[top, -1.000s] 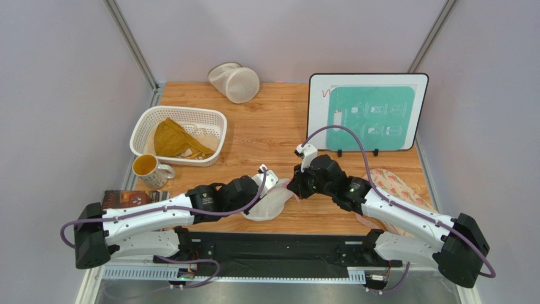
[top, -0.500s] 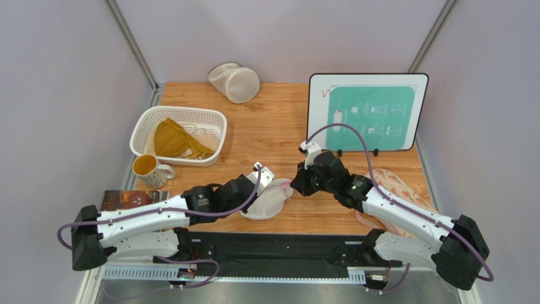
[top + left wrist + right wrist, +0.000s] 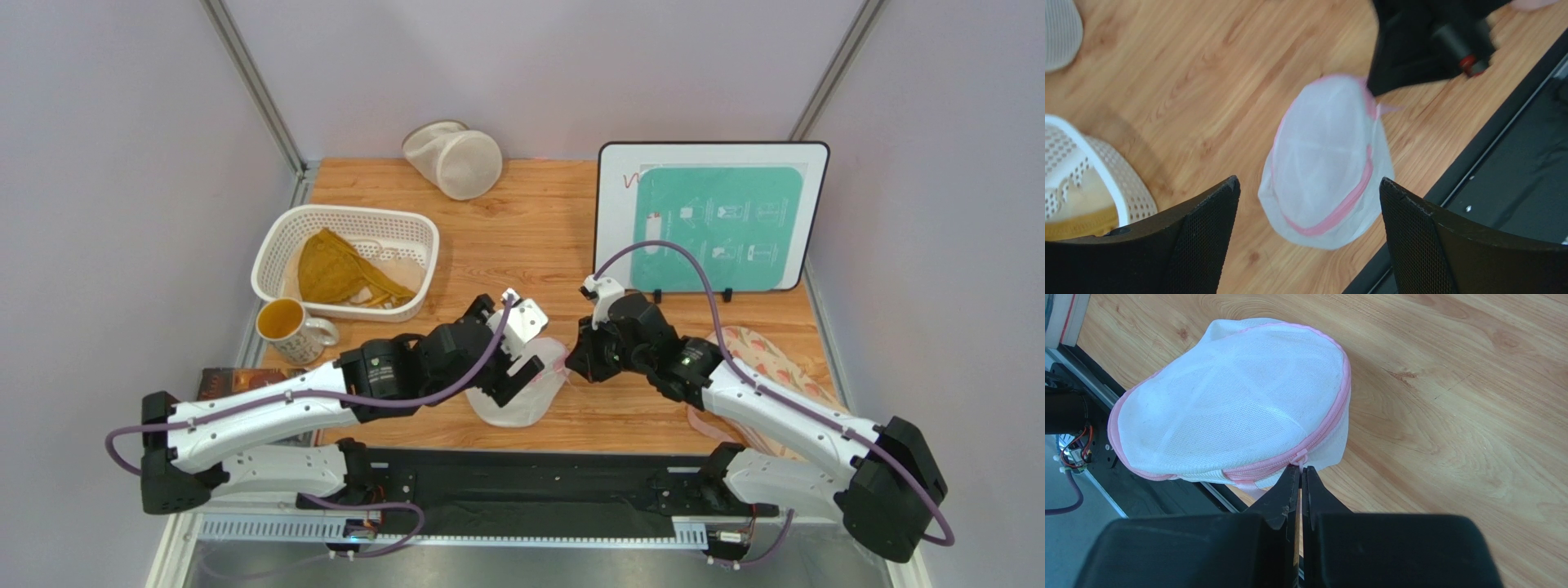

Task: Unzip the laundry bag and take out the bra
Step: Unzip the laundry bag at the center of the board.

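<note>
The laundry bag (image 3: 525, 392), a white mesh dome with pink zipper trim, lies near the table's front edge between the two arms. Its zipper looks closed in the right wrist view. The bra is hidden. My right gripper (image 3: 1300, 469) is shut on the bag's pink zipper pull (image 3: 1298, 458) at the bag's (image 3: 1229, 410) right rim; from above, the right gripper (image 3: 572, 364) meets the bag's right edge. My left gripper (image 3: 1308, 182) hangs open above the bag (image 3: 1324, 159), fingers wide apart and apart from the mesh. The left gripper (image 3: 509, 371) sits over the bag's left side.
A white basket (image 3: 285, 233) with a mustard garment (image 3: 331, 267) stands at the left, a mug (image 3: 285, 325) in front of it. A cream cylindrical mesh bag (image 3: 456, 159) lies at the back. An instruction board (image 3: 711, 221) stands back right, and a pink patterned cloth (image 3: 767, 361) lies under the right arm.
My left gripper has let go of the bag, opened wide and lifted back off it. The right gripper has stayed shut on the zipper pull.
</note>
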Controlling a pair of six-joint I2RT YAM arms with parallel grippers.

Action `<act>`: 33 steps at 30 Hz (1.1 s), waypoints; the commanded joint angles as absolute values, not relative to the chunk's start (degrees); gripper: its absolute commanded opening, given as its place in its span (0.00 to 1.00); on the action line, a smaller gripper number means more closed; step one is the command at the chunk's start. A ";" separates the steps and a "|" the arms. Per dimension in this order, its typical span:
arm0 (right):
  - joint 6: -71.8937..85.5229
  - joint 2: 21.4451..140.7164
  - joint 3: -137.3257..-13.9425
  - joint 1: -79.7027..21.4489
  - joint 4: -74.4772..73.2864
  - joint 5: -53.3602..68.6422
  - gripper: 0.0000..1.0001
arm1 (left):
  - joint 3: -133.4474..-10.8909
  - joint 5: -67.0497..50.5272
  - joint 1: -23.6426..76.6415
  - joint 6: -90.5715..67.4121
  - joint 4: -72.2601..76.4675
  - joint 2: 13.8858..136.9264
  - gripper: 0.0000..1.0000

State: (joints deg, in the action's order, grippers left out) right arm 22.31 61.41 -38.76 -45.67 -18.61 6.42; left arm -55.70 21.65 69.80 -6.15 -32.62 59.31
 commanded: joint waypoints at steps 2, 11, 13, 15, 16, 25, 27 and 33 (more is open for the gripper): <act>23.64 59.86 -39.99 -45.62 -17.23 7.65 0.00 | -60.55 17.32 70.84 -2.29 -27.78 68.37 0.89; 23.64 57.31 -39.64 -45.61 -18.63 7.74 0.00 | -58.54 15.65 70.84 -2.46 -20.48 74.97 0.89; 23.82 57.22 -39.55 -45.53 -18.55 7.47 0.00 | -57.49 15.47 70.75 -2.64 -19.08 76.37 0.89; 24.08 57.13 -39.20 -45.53 -17.93 7.64 0.00 | -57.22 16.43 70.84 -2.90 -18.81 77.34 0.90; 24.34 57.04 -38.85 -45.53 -17.58 7.82 0.00 | -56.87 16.78 70.84 -2.73 -18.55 78.21 0.90; 23.99 55.81 -38.50 -45.53 -18.01 8.61 0.00 | -55.20 20.91 70.66 -4.30 -17.32 80.86 0.53; 23.91 55.37 -38.58 -45.61 -18.63 8.26 0.00 | -54.24 22.23 70.75 -4.57 -17.40 80.60 0.33; 23.56 55.63 -38.41 -45.44 -18.99 6.77 0.00 | -50.64 22.41 70.66 -4.83 -17.40 76.04 0.00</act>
State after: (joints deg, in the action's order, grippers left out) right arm 23.73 57.14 -38.00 -45.67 -20.93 7.62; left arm -53.67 21.65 70.52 -3.97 -15.73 79.90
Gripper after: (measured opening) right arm 0.007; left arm 0.029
